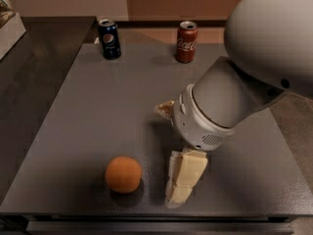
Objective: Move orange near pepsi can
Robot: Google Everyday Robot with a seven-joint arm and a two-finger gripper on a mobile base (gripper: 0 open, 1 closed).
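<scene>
The orange [123,174] lies on the dark table near the front edge, left of centre. The pepsi can [109,38], dark blue with a silver top, stands upright at the far left of the table. My gripper [169,161] hangs low over the table just right of the orange, a short gap away and not touching it. It is open and empty, with one cream finger [183,177] pointing down to the table beside the orange. The big grey arm hides the table behind it on the right.
A red Coca-Cola can [186,42] stands upright at the far edge, right of the pepsi can. The table's front edge [146,214] runs just below the orange. A pale box [7,21] sits off the table at the far left.
</scene>
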